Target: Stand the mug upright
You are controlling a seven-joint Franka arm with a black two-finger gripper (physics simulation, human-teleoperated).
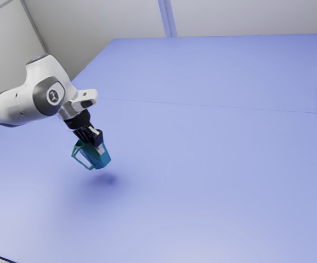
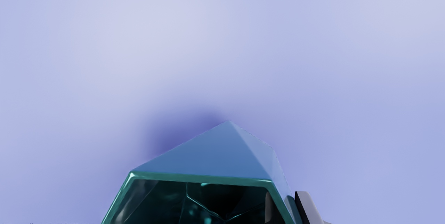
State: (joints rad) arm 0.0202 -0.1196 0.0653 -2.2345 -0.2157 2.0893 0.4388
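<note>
The teal, faceted mug (image 1: pixel 101 159) hangs in the air above the table, tilted, its handle toward the exterior view's left. My gripper (image 1: pixel 99 147) is at its upper end, shut on the mug's side wall. In the wrist view the mug (image 2: pixel 205 159) turns its open rim and dark inside to the camera. There the gripper (image 2: pixel 285 208) has one finger outside the wall and the other inside the mug, with the wall pinched between them. The mug's base is hidden in the wrist view.
A wide blue table (image 1: pixel 213 181) lies beneath, with the mug's soft shadow on it. Behind it in the exterior view stands another blue surface (image 1: pixel 219 68), with a pale wall (image 1: pixel 246 16) beyond.
</note>
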